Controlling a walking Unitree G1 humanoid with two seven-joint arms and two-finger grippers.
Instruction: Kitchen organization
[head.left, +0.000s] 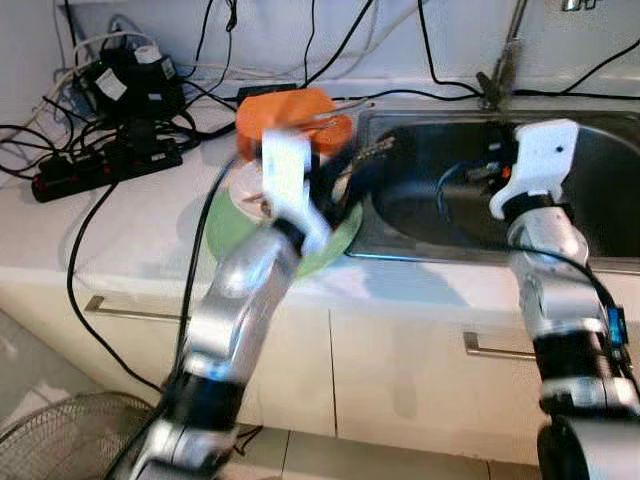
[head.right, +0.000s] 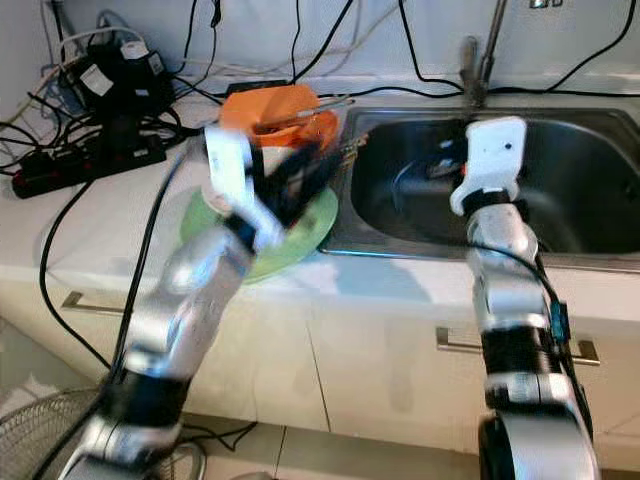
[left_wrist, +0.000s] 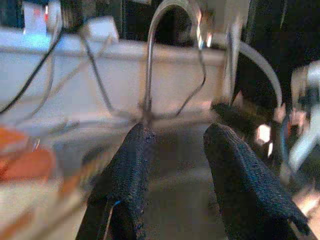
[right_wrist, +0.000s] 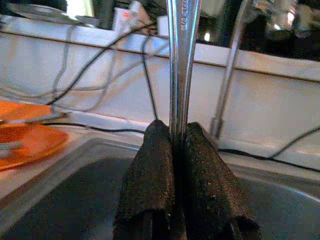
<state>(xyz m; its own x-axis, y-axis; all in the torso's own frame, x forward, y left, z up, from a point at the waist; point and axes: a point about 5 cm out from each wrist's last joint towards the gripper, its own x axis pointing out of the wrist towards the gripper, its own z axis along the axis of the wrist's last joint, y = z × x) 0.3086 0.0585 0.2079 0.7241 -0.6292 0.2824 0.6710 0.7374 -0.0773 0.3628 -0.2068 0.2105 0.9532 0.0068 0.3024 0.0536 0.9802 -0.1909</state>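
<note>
An orange bowl (head.left: 290, 118) with a metal utensil (head.left: 335, 115) lying across it stands on the counter left of the sink (head.left: 420, 215). In front of it lies a green plate (head.left: 335, 245) with a smaller pale dish (head.left: 245, 190) on top. My left gripper (left_wrist: 177, 137) hovers over the plate's sink-side edge, open, nothing between its fingers. Over the sink basin my right gripper (right_wrist: 177, 131) is shut on a shiny metal utensil handle (right_wrist: 181, 60) that sticks up past the fingertips. The utensil's working end is hidden.
A faucet (head.left: 505, 60) rises behind the sink. A black power strip (head.left: 105, 165), adapters and many cables crowd the counter's back left; one cable hangs down over the cabinet front. A floor fan (head.left: 60, 440) stands low at the left.
</note>
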